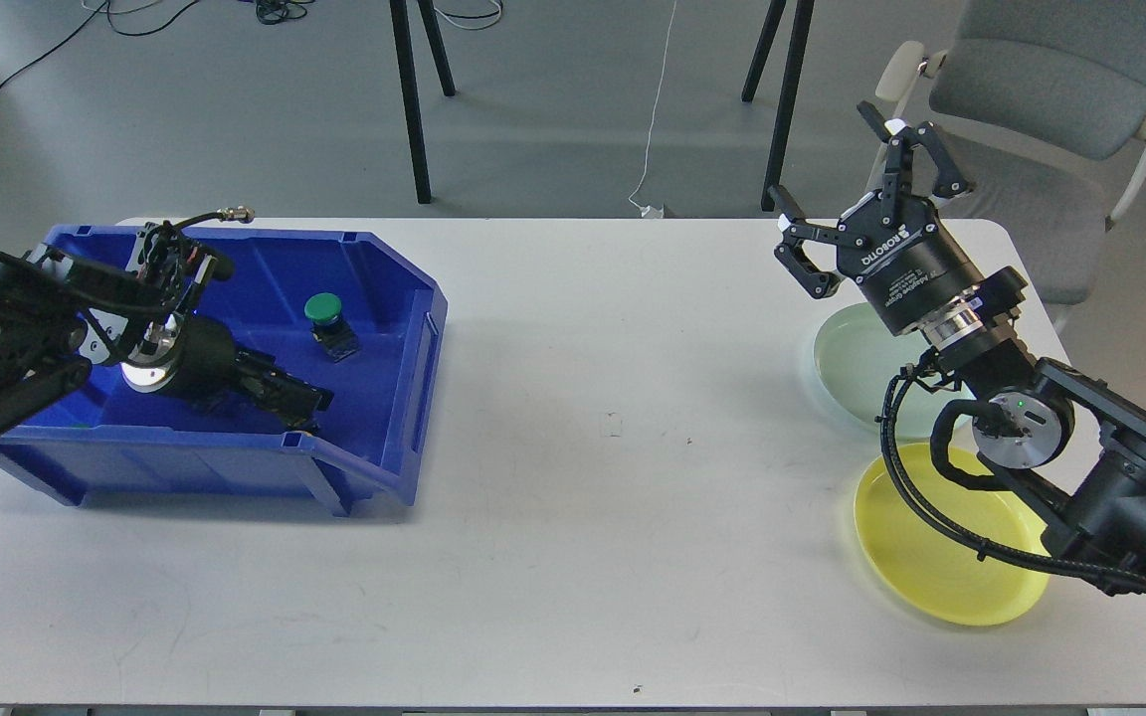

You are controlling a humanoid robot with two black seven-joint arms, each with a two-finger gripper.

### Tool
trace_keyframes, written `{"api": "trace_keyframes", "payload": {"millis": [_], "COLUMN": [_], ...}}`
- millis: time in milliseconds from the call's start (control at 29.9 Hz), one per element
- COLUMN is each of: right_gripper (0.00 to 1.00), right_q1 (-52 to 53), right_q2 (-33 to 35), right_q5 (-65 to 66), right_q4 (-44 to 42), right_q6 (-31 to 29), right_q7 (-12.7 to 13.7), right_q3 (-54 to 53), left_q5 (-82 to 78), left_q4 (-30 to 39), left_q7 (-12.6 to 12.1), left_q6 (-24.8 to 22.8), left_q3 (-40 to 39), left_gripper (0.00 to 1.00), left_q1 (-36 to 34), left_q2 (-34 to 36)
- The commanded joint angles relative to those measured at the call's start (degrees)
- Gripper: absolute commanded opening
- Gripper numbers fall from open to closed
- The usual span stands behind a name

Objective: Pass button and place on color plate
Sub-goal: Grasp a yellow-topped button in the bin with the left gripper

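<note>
A green-capped button (pixel 322 310) on a small black base stands in the blue bin (pixel 404 398) at the left of the table. My left gripper (pixel 296 397) reaches low into the bin, just in front and left of the button, apart from it. Its dark fingers lie close together and I cannot tell whether they hold anything. My right gripper (pixel 824 154) is open and empty, raised above the table's far right. Below it lie a pale green plate (pixel 852 363) and a yellow plate (pixel 931 562), both partly hidden by my right arm.
The white table (pixel 593 497) spans the view between the bin and the plates. A grey chair (pixel 1050 89) stands behind the right end, and black stand legs (pixel 414 99) stand on the floor beyond the far edge.
</note>
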State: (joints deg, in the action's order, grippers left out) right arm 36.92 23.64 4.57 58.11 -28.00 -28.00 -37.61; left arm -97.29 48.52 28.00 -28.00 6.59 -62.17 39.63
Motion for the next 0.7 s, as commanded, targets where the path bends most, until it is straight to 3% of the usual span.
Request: {"api": "trace_keyframes", "payload": {"millis": [0,201,268,368,602,635,669], "right_gripper": [0.99,0.99,0.99,0.99,0.99,0.99,0.99], "right_q1": [-0.01,-0.10,-0.10,-0.10,-0.18,-0.27,-0.45], "right_q2": [0.00,0.00,0.00,0.00,0.00,0.00,0.00], "right_q5": [0.00,0.00,0.00,0.00,0.00,0.00,0.00], "right_q4": [0.07,-0.01,-0.01,-0.01,0.07,0.07,0.07], "right_q6": [0.00,0.00,0.00,0.00,0.00,0.00,0.00], "right_q7": [0.00,0.00,0.00,0.00,0.00,0.00,0.00], "right_q3": [0.00,0.00,0.00,0.00,0.00,0.00,-0.09], "left_q5": [0.00,-1.06,-1.06,-1.06,-1.06,-1.06,-1.14], "left_q4": [-0.09,-0.44,-0.44,-0.44,-0.44,-0.44,-0.44], "left_q7": [0.00,0.00,0.00,0.00,0.00,0.00,0.00], "left_q6": [0.00,0.00,0.00,0.00,0.93,0.93,0.93], "left_q3": [0.00,0.00,0.00,0.00,0.00,0.00,0.00], "left_gripper": [0.94,0.89,0.84,0.65,0.55,0.48,0.28], "left_q1": [0.04,1.35,1.35,1.35,1.35,1.35,1.35], "left_q2": [0.10,0.19,0.19,0.28,0.45,0.45,0.45]}}
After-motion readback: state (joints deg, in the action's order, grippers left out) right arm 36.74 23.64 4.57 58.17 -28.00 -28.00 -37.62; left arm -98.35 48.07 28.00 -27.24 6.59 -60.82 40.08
